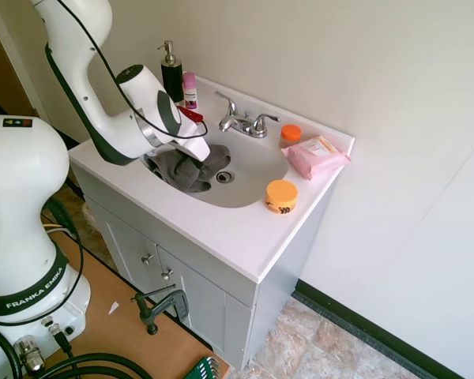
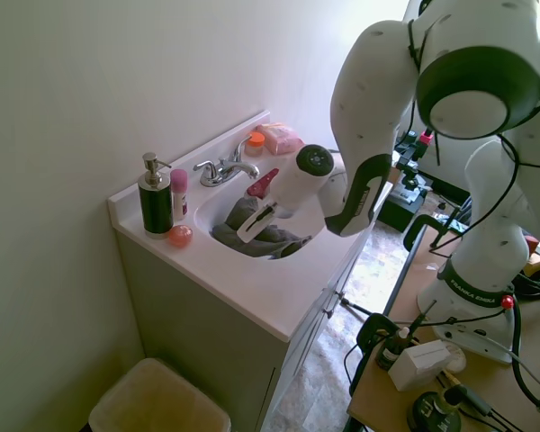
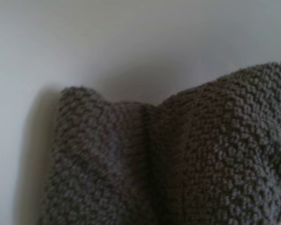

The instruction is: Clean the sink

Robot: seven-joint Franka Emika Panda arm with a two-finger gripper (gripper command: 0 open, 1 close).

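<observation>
The sink is a white oval basin set into a white vanity top that stands against the wall. A round chrome drain sits near the middle of the basin floor. A chrome two-handle faucet is mounted on the back rim, centred behind the basin.

A grey knitted cloth lies bunched inside the basin, on the side nearest the soap bottles, with one edge close to the drain. The wrist view shows the cloth's pebbled weave folded against the white basin wall.

The arm reaches down into the basin, and the gripper is at the cloth, hidden behind the wrist housing and the fabric. The claw's opening cannot be determined from either exterior view.

On the back corner of the vanity top, beside the wall, stand a black soap dispenser with a chrome pump and a small pink bottle, just beside each other. On the opposite side of the faucet, an orange-lidded jar stands at the back rim, next to a pink wipes packet at the far corner. An orange tub stands on the rim in front of the packet, at the basin's edge.
</observation>
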